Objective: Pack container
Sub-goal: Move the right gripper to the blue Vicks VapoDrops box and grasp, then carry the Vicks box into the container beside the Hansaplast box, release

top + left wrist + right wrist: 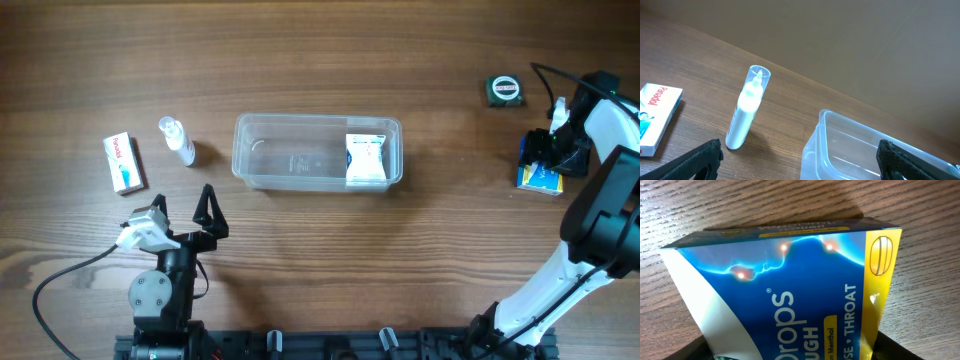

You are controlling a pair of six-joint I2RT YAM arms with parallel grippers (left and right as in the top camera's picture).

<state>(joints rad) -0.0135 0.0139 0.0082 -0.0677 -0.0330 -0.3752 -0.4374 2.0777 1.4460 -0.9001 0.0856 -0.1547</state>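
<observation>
Container mid-table, white packet in its R end. Straddled cough-drop box w/ right gripper, prob. for pickup; couldn't tell if clamped. Parked left gripper w/ jaws spread, idle.

"Panadol" is being shown in red on the white box; "rops", "UGH", "Menthol" and "THROAT" are being displayed on the blue-and-yellow box.
</observation>
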